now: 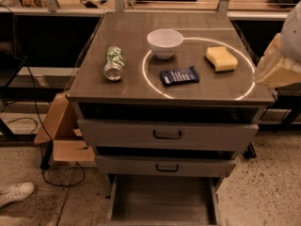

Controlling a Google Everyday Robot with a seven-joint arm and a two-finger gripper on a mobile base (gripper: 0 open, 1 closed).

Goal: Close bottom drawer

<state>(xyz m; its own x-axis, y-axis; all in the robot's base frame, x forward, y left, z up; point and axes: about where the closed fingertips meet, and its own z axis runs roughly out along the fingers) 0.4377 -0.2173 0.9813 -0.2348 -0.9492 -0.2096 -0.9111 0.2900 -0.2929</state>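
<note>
- End effector [277, 69]: a pale, tan-wrapped shape at the right edge of the camera view, level with the right rim of the cabinet top [122, 86] and just beside it. Whether it is spread or pressed together cannot be told, and it grips nothing visible.
- Yellow sponge [221, 59]: the nearest thing to it, lying flat on the right part of the cabinet top.
- Blue packet [179, 76]: lies flat left of the sponge, towards the front edge.
- White bowl [165, 42]: stands upright behind the packet, on the bright ring of light [145, 74] that circles the bowl, packet and sponge.
- Green can [113, 63]: lies on its side on the left part of the top, outside the ring, well apart from the bowl.
- Top drawer [117, 133] and middle drawer [122, 165]: grey fronts with dark centre handles, a dark gap above each.
- Bottom drawer [162, 204]: lowest of the three, pulled well out towards the camera, its inner floor and side walls in plain sight; far below the end effector and not touched by it.
- Cardboard box [61, 131]: on the floor against the cabinet's left side.
- White shoe [14, 193]: at the lower left edge.
</note>
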